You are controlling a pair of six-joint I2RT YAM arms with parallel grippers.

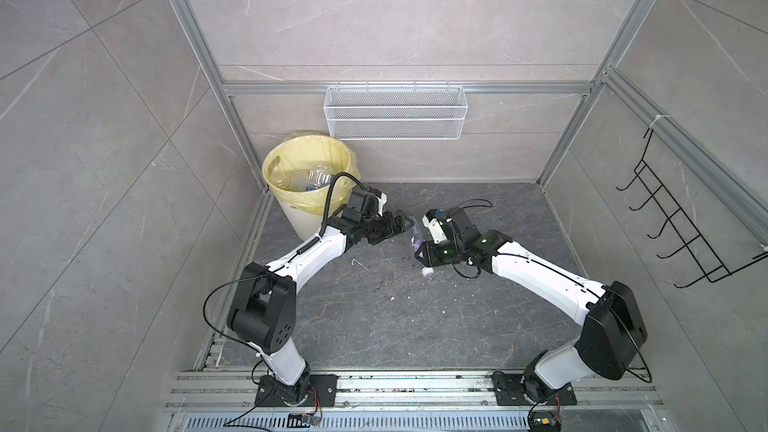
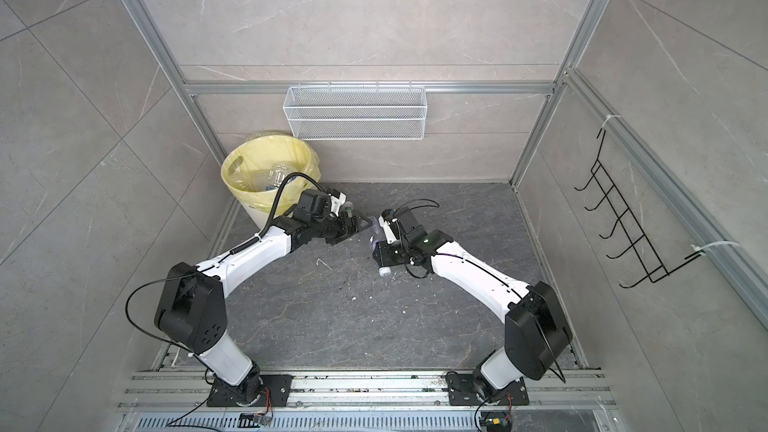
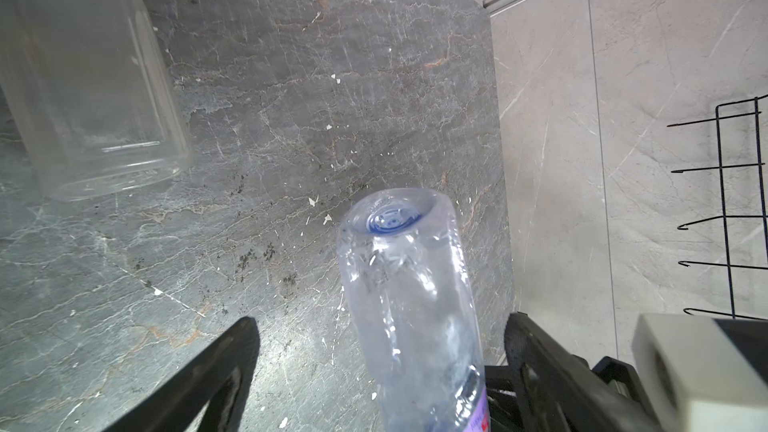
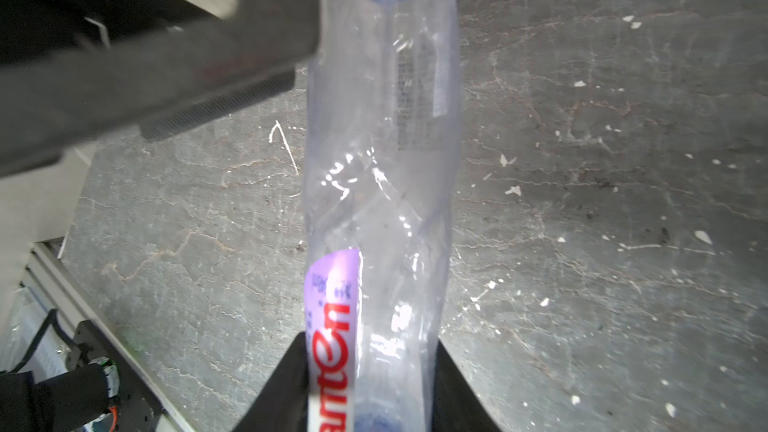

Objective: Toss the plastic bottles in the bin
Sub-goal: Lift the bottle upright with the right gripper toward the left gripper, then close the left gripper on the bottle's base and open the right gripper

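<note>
Squeezed the squashed clear bottle [image 4: 382, 160] tight between the two black fingers [image 4: 282, 384] of the right gripper [image 4: 370, 371], down by the purple and red label [image 4: 332, 317], near the cap end. Held it up long-ways, seemingly off the dark floor [image 1: 374, 317], maybe to pass it across. Spread the fingers [image 3: 224, 359] of the left gripper [image 3: 378, 342] wide apart, one on each side of the bottle's bottom end, ready to shut but not yet pressing on it. Probably planned that way with the bin [image 1: 291, 222] standing in the back corner beside the left arm, far from the right one. Already lying in there: a few clear bottles [image 1: 313, 178]. Hard to pick out the held bottle in both top views, tucked between the two grippers; only the white cap [image 1: 427, 271] and a bit of purple easy to spot. Label cut off at the picture's edge. Could not name the blurry clear shape [image 3: 83, 97] in the left wrist view.
</note>
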